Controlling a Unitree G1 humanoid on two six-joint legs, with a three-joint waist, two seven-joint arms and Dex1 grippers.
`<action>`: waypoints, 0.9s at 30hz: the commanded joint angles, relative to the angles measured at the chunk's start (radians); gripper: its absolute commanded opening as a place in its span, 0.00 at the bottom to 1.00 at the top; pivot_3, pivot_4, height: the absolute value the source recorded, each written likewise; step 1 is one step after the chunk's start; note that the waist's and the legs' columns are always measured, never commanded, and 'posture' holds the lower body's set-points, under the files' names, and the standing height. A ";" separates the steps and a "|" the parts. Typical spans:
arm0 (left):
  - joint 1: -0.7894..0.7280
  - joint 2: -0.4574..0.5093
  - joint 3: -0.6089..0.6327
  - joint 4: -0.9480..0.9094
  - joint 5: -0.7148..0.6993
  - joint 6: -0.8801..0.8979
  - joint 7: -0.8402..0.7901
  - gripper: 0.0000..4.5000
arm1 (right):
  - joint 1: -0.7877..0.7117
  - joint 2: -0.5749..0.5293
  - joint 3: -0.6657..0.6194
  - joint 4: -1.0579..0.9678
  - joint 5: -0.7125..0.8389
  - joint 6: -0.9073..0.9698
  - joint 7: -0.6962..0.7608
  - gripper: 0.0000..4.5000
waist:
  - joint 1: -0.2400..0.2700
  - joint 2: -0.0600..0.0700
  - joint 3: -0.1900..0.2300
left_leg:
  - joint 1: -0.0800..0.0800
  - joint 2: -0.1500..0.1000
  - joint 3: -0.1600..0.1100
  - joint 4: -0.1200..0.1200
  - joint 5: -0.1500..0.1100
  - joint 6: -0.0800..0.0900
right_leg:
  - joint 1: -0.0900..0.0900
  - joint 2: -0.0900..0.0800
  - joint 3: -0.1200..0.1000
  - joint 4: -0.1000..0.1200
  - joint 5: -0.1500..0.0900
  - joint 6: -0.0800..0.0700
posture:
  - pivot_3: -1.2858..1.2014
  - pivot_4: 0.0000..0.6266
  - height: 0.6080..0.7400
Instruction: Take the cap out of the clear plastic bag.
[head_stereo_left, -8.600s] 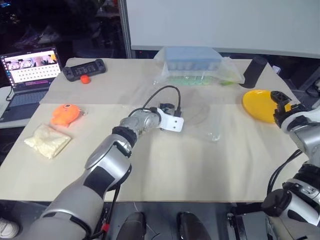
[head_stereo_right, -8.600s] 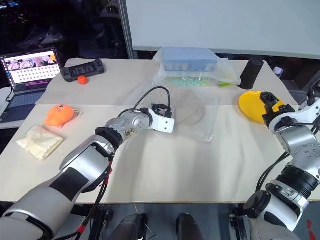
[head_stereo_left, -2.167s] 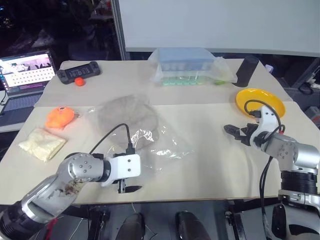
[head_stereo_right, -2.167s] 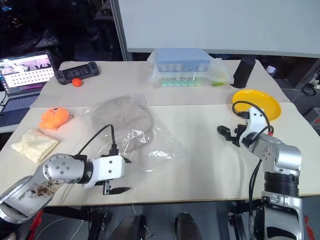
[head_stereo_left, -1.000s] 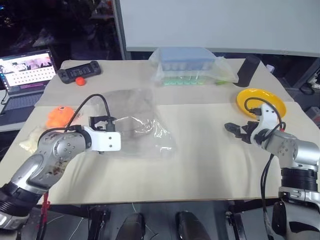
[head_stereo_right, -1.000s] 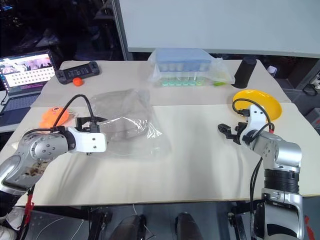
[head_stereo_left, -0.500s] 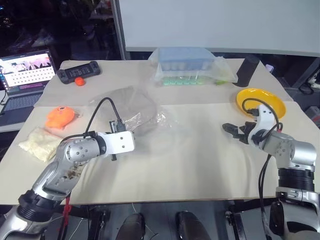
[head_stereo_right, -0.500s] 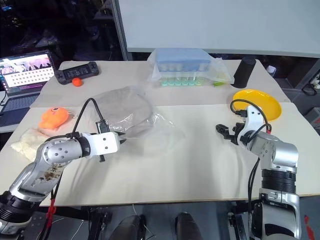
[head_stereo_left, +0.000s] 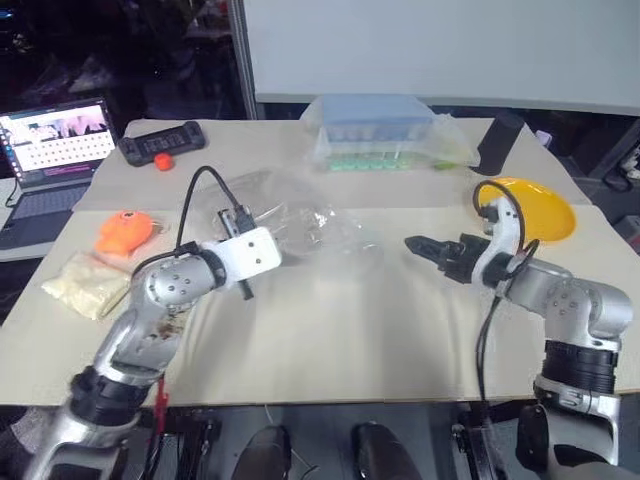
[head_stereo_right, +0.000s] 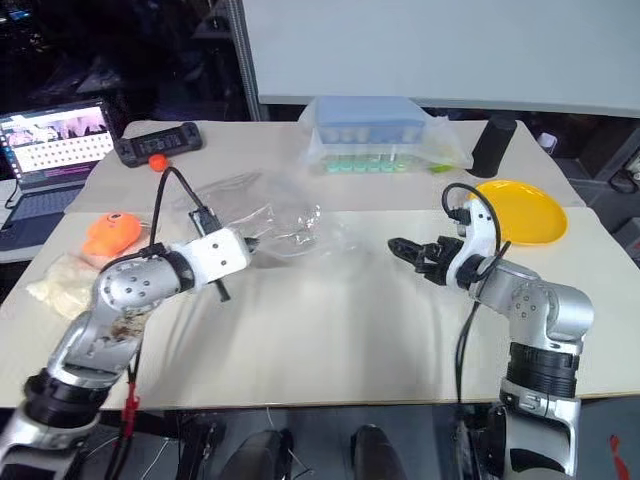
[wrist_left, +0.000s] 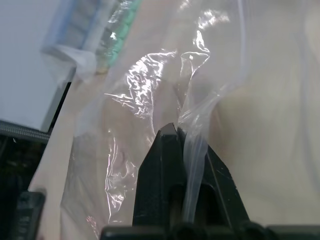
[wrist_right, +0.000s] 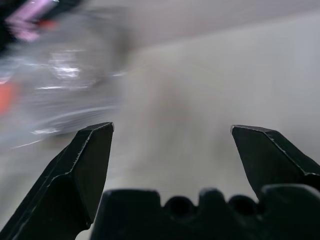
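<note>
- Beige table (head_stereo_left: 330, 320), dark room behind, white panel at the far edge: your working surface.
- Left gripper (wrist_left: 181, 137): fingers pinched together on a fold of the clear plastic bag (head_stereo_left: 318, 232); the left wrist view shows the film running between them.
- Clear plastic bag: lies crumpled near mid-table, just beyond the left gripper, one edge lifted by that pinch.
- Cap (head_stereo_right: 265, 222): you can make out only a dull greyish-tan mass through the wrinkled film (its outline is too muddled by glare to trace). It reads as inside the bag, not out on the table.
- Right gripper (head_stereo_left: 425, 247): fingers spread wide, holding nothing, pointing toward the bag with bare table between them.
- Bystanders, well apart from the work: yellow plate (head_stereo_left: 532, 208) at the right, blue-lidded box (head_stereo_left: 372, 120) in its own wrap at the back, orange toy (head_stereo_left: 128, 229) and small bag of white grains (head_stereo_left: 85, 284) at the left, laptop (head_stereo_left: 55, 150) and black controller (head_stereo_left: 160, 141) in the far-left corner.
- Progress, as you may judge it: bag secured by one hand, done. Left to do: bring the open hand to the bag, find the cap through the mouth, draw it clear.
</note>
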 joint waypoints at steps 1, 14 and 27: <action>-0.070 -0.073 -0.002 0.014 -0.015 0.061 0.050 0.01 | 0.031 0.024 -0.045 -0.162 0.110 0.072 -0.035 1.00 | 0.000 0.000 0.000 | 0.000 0.000 0.000 0.000 0.000 0.000 | 0.000 0.000 0.000 0.000 0.000 0.000 | 0.52 0.24 1.00; -0.018 0.033 -0.035 0.075 -0.028 -0.069 -0.042 0.01 | 0.045 0.055 -0.133 -0.187 0.214 0.090 -0.182 1.00 | -0.010 0.000 0.000 | 0.001 0.000 0.000 0.000 0.000 0.000 | -0.001 0.001 0.001 0.001 0.000 0.000 | 0.52 0.24 1.00; -0.065 0.228 0.090 0.016 -0.430 0.134 -0.419 0.10 | 0.075 -0.012 -0.078 -0.107 0.157 0.003 -0.169 1.00 | -0.011 0.000 0.000 | 0.000 0.000 0.001 -0.001 0.000 0.000 | -0.001 0.001 0.001 -0.001 0.000 0.000 | 0.52 0.24 1.00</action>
